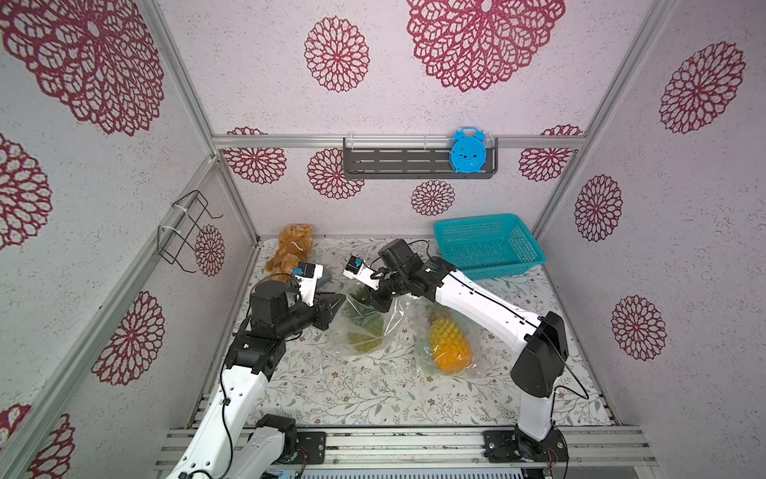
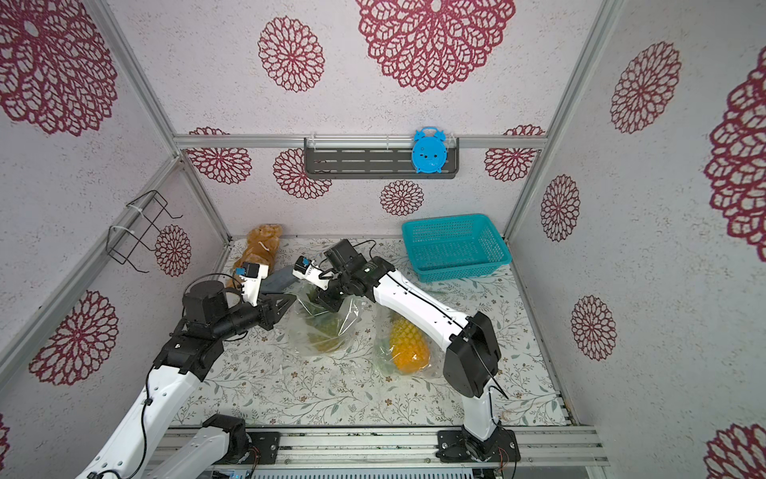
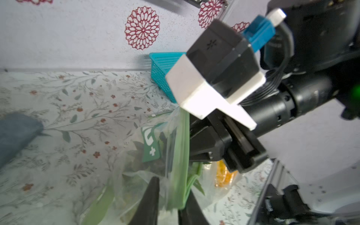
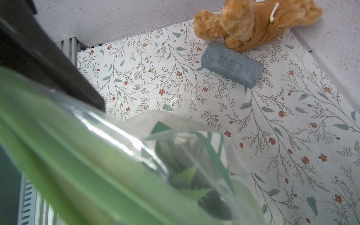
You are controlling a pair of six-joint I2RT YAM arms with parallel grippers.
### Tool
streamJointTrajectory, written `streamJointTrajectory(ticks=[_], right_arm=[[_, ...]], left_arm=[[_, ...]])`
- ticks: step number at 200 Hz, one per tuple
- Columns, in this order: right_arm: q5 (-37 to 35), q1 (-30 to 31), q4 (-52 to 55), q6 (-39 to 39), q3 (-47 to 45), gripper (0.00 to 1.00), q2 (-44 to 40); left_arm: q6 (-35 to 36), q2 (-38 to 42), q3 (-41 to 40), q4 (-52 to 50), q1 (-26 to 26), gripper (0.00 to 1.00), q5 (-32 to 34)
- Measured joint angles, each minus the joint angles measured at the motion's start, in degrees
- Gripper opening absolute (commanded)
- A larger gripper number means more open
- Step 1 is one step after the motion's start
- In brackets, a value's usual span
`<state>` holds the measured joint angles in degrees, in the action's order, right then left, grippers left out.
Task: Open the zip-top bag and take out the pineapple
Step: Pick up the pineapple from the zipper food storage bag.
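The right hand (image 3: 191, 142) is clamped on the rim of the bag (image 1: 391, 319), with one finger hidden. The left hand (image 3: 172, 187) has its fingers apart around the zip (image 3: 180, 148). The pineapple (image 1: 367, 334) lies inside, mid desk (image 1: 373, 394), blurred by plastic.

The front strip of the table (image 1: 364, 398) is bare, so I can pass freely there. In the middle, a bag (image 1: 364, 331) blocks the way between my left gripper (image 1: 340, 299) and right gripper (image 1: 379, 307). A second bag (image 1: 449, 348) lies just beside it, under my right arm (image 1: 476, 302), leaving a narrow gap. A teddy bear (image 1: 290, 249), a grey block (image 4: 231, 67) and a basket (image 1: 489, 244) line the back, near the wall.
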<state>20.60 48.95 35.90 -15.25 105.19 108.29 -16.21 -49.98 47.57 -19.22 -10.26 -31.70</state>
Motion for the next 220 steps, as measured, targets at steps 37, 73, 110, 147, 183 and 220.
streamJointTrajectory(ticks=[37, 73, 110, 147, 183, 220], right_arm=[[-0.1, -0.3, -3.1, 2.5, -3.1, 0.00, -1.7], [0.0, -2.1, -8.3, 6.8, -8.8, 0.00, -5.1], [0.0, -4.6, -14.3, 11.2, -15.0, 0.00, -8.6], [-0.3, -6.7, -19.6, 14.8, -19.7, 0.00, -12.6], [-0.2, -8.1, -24.0, 17.8, -21.0, 0.00, -15.9], [0.7, -8.4, -28.5, 20.0, -21.0, 0.00, -18.6]], left_arm=[[-2.6, 4.7, -1.1, 0.8, 0.1, 0.56, 3.3], [-7.9, 7.7, -2.2, 1.4, 1.2, 0.61, 11.6], [-15.0, 8.2, -3.5, 1.6, 2.6, 0.65, 20.7], [-23.7, 6.2, -6.1, 2.6, 5.8, 0.65, 25.1], [-30.3, 2.4, -6.8, 4.1, 8.7, 0.71, 24.9], [-35.3, 1.1, -8.3, 8.3, 9.7, 0.78, 23.1]])
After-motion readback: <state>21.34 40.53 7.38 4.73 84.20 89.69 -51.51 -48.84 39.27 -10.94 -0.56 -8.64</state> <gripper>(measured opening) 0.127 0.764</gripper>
